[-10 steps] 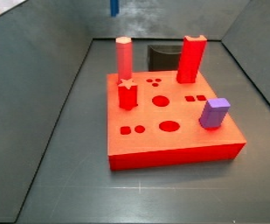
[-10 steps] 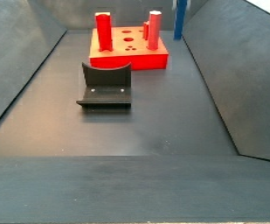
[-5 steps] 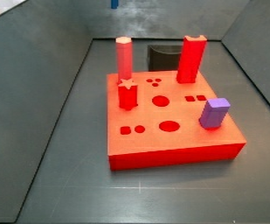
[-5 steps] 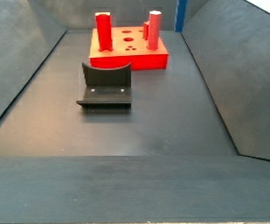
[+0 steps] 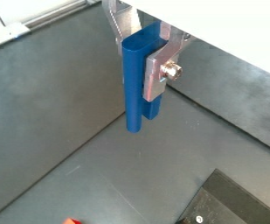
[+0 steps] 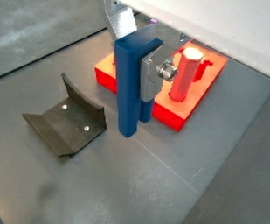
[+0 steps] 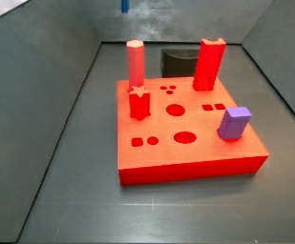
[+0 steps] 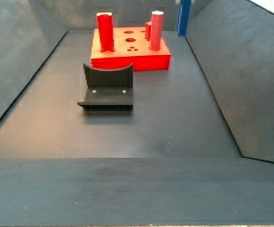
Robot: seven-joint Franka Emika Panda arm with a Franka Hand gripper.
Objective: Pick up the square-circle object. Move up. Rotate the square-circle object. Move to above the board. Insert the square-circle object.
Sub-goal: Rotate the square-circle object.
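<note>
My gripper point(image 5: 141, 59) is shut on the square-circle object point(image 5: 136, 87), a slim dark blue peg that hangs upright below the silver fingers point(image 5: 159, 72). The other wrist view shows the same grip point(image 6: 143, 66) on the peg point(image 6: 128, 92), high above the floor and beside the board point(image 6: 169, 111). In both side views only the peg's lower end shows at the top edge point(image 7: 125, 5) point(image 8: 184, 18), behind the board point(image 7: 188, 164) point(image 8: 142, 61) in one and right of it in the other. The gripper itself is out of frame there.
On the board stand a pink hex peg point(image 7: 136, 63), a tall red peg point(image 7: 210, 63), a short red star peg point(image 7: 139, 103) and a purple block point(image 7: 235, 123). The dark fixture point(image 8: 107, 86) point(image 6: 65, 127) sits on the floor beside the board. Grey sloped walls surround the floor.
The blue peg has risen a little: less of its lower end shows at the top edge of both side views than a second ago. Nothing else has moved.
</note>
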